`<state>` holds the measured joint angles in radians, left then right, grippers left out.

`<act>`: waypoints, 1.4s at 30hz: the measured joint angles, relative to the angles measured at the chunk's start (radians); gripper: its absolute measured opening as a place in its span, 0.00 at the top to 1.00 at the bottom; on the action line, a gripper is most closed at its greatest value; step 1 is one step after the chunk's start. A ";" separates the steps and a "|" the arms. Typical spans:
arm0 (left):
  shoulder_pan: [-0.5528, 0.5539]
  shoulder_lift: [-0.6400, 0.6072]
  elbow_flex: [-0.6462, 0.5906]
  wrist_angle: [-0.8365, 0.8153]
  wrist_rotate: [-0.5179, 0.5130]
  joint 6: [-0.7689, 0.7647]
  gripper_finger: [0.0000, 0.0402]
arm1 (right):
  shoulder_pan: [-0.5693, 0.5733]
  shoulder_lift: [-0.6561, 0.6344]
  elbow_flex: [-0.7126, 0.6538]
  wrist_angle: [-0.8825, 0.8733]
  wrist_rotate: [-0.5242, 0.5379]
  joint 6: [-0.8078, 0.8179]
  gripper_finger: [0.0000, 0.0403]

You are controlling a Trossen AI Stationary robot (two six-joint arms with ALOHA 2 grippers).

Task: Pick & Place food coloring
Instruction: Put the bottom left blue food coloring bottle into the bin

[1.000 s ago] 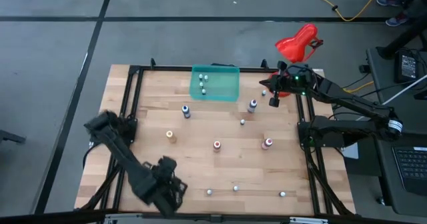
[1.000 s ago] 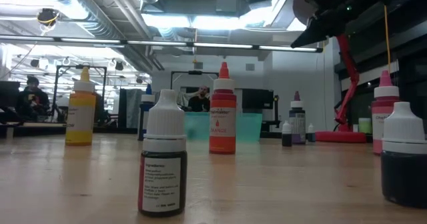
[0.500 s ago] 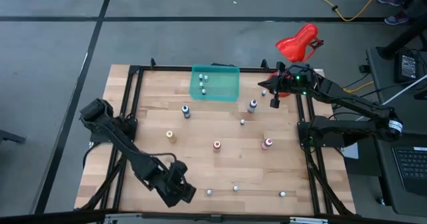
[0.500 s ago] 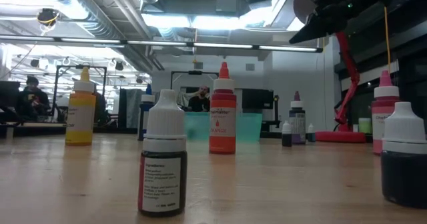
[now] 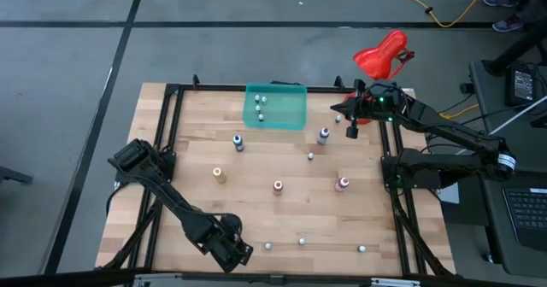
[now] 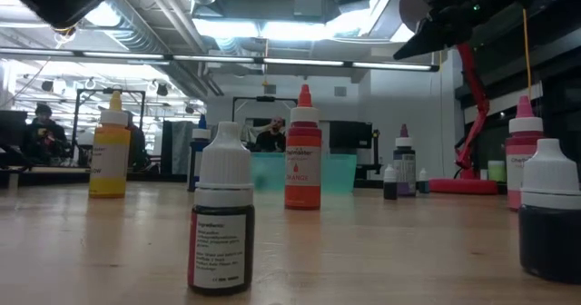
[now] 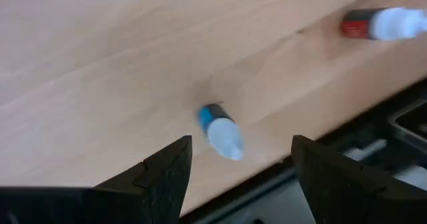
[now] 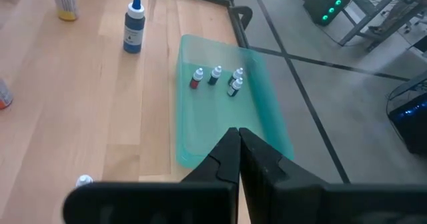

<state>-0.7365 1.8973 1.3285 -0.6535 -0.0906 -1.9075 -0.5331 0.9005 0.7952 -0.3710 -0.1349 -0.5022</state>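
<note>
The left gripper [image 7: 237, 174], jaws wide, has swung along the table's [image 5: 197, 142] near edge over a small blue-labelled, white-capped bottle [image 7: 220, 131], ready to descend.

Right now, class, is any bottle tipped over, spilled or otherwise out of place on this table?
Nothing looks spilled or broken. Bottles stand upright and scattered on the table; only four small ones are in the green tray. The left claw hangs open above a small blue-labelled bottle near the front edge.
</note>
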 joint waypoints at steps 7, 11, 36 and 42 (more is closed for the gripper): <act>0.001 0.020 0.000 -0.013 -0.001 0.001 0.38 | 0.000 0.000 0.000 0.000 -0.001 0.005 0.97; 0.006 0.042 0.000 -0.007 0.007 0.014 0.38 | 0.000 0.000 0.000 0.000 -0.002 0.028 0.97; 0.012 0.067 0.000 0.003 0.023 0.028 0.69 | 0.000 0.000 0.000 -0.002 -0.001 0.056 0.97; 0.010 0.067 0.000 0.007 0.039 0.029 0.74 | 0.001 0.000 0.000 -0.012 -0.001 0.056 0.97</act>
<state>-0.7265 1.9640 1.3285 -0.6468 -0.0517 -1.8790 -0.5323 0.9005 0.7952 -0.3830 -0.1356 -0.4461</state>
